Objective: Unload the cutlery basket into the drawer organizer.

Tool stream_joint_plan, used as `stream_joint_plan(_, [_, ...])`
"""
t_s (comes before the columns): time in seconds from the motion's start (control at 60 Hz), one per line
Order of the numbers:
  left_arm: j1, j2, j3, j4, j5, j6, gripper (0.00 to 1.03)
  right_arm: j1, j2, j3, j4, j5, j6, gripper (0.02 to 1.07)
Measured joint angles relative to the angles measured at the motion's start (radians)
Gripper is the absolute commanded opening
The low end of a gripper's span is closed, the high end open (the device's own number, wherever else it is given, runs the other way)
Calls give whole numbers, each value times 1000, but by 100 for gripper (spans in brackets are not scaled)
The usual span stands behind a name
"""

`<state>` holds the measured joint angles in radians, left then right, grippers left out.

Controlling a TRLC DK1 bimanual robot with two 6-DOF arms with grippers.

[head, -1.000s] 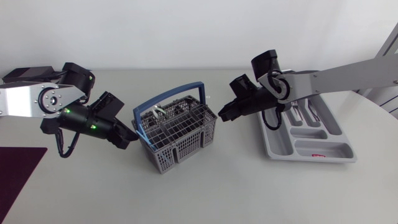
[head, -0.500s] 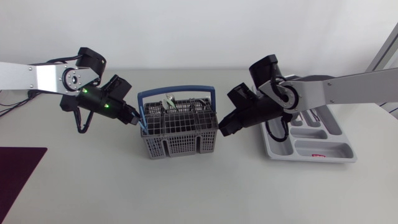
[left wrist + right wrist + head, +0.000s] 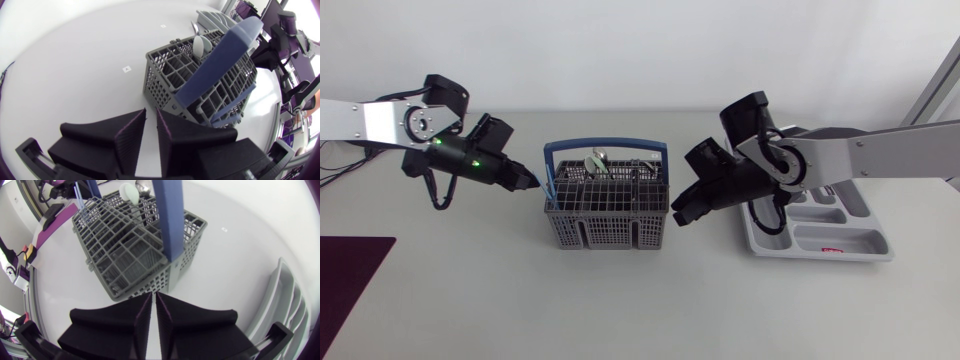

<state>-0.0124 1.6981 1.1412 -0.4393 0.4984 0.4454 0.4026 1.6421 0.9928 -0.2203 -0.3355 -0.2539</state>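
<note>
The grey cutlery basket (image 3: pixel 608 210) with a blue handle (image 3: pixel 605 148) stands mid-table, with a few pieces of cutlery (image 3: pixel 598 158) upright at its back. My left gripper (image 3: pixel 532 184) is just off its left end, fingers close together with nothing between them. In the left wrist view the basket (image 3: pixel 200 80) lies right ahead of the left gripper (image 3: pixel 151 111). My right gripper (image 3: pixel 678 212) is shut and empty at the basket's right end. The right wrist view has the right gripper (image 3: pixel 154 295) at the basket (image 3: pixel 125 245) corner below the handle (image 3: pixel 167 220). The grey drawer organizer (image 3: pixel 865 215) lies at the right.
A dark purple mat (image 3: pixel 350 270) covers the table's front left corner. My right arm crosses over the organizer's left part, where some cutlery (image 3: pixel 810 190) lies. The organizer's wall (image 3: pixel 280 300) is beside my right gripper.
The basket has turned from skewed to square with the table's front. My left gripper drew back to its left end; my right gripper shifted along its right end.
</note>
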Motion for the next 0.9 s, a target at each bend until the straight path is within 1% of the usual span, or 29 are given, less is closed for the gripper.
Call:
stream_joint_plan(0.05, [29,-44,-31,-3,19,1,31,-23,-27,-16,0,13,0,20])
stream_joint_plan(0.117, [50,-97,-62,-14,33,5,31,-48,-66,-32,0,19,-1,35])
stream_joint_plan(0.183, [58,-172,-101,-27,60,9,31,-71,-121,-55,0,19,-5,53])
stream_joint_plan(0.283, [52,-262,-135,-56,96,11,39,-77,-175,-73,-1,19,-13,74])
stream_joint_plan(0.367, [35,-308,-138,-76,123,12,46,-77,-202,-87,-1,18,-21,85])
stream_joint_plan(0.383, [31,-312,-138,-80,126,11,49,-77,-206,-90,-2,18,-23,86])
stream_joint_plan(0.4, [26,-316,-138,-84,128,11,49,-76,-211,-95,-2,18,-23,86])
stream_joint_plan(0.417, [22,-318,-138,-87,130,11,53,-76,-214,-98,-2,18,-23,87])
stream_joint_plan(0.467, [9,-318,-138,-95,147,11,57,-75,-225,-113,-5,18,-24,87])
stream_joint_plan(0.567, [-11,-308,-137,-103,152,11,58,-70,-243,-133,-13,16,-27,87])
stream_joint_plan(0.617, [-17,-297,-131,-105,152,10,60,-68,-251,-138,-16,14,-31,87])
stream_joint_plan(0.9, [-26,-252,-92,-101,152,6,60,-53,-293,-142,-39,14,-38,87])
